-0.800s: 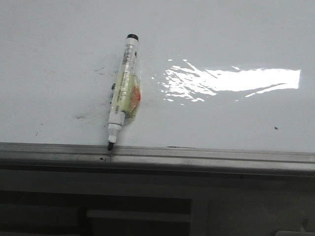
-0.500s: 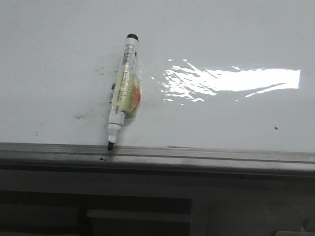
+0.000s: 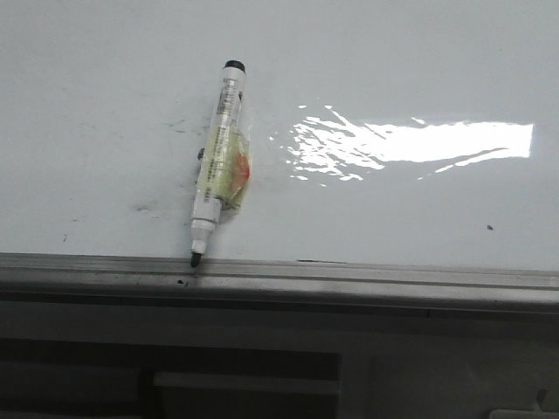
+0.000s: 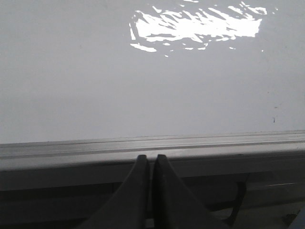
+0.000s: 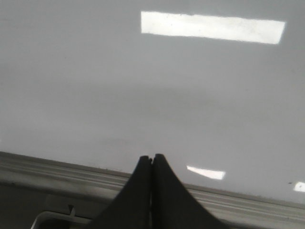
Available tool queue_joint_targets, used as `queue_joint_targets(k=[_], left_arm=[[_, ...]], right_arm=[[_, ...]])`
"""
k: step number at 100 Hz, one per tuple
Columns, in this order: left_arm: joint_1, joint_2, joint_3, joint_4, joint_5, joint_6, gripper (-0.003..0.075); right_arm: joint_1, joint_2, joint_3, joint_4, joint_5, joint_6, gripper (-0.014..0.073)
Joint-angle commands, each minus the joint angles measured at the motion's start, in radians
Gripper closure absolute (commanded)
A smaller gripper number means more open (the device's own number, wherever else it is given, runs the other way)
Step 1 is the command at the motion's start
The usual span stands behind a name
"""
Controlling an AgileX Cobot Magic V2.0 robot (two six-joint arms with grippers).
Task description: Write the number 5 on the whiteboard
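The glossy whiteboard [image 3: 105, 105] fills the front view, with faint grey smudges and no number 5 on it. A white marker [image 3: 217, 157] with yellowish tape round its barrel lies on the board, its uncapped black tip touching the grey aluminium ledge [image 3: 349, 278]. Neither gripper shows in the front view. In the left wrist view my left gripper [image 4: 149, 157] is shut and empty, its tips over the ledge [image 4: 57, 148]. In the right wrist view my right gripper [image 5: 152, 157] is shut and empty, its tips over the board's near edge [image 5: 57, 174].
A bright light reflection [image 3: 410, 144] lies on the board right of the marker. Below the ledge runs a grey panel with dark slots [image 3: 244, 384]. A small dark speck [image 3: 489, 228] sits on the board at the right.
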Motion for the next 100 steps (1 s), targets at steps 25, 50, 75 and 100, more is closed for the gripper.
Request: queue_joint_targets(k=[25,50,75,100], left_arm=[[0.003,-0.029,0.022,-0.462,-0.137,-0.010,0.0741],[0.003,-0.029,0.022,-0.755,-0.217,-0.010,0.0741],[0.003,-0.018,-0.054,-0.730,-0.196,0.072,0.0741],[0.003,0.171,-0.319,-0.306,-0.054,0.098,0.0739]], right_arm=[[-0.003,-0.018,0.021,-0.046,-0.282,0.000,0.0657],[-0.003,-0.018,0.019,0.222,-0.561,0.017,0.0657],[-0.001,-0.016,-0.085,0.467,-0.452,0.028,0.0657],[0.003,0.084,-0.371,0.293,-0.001,-0.093,0.0656]])
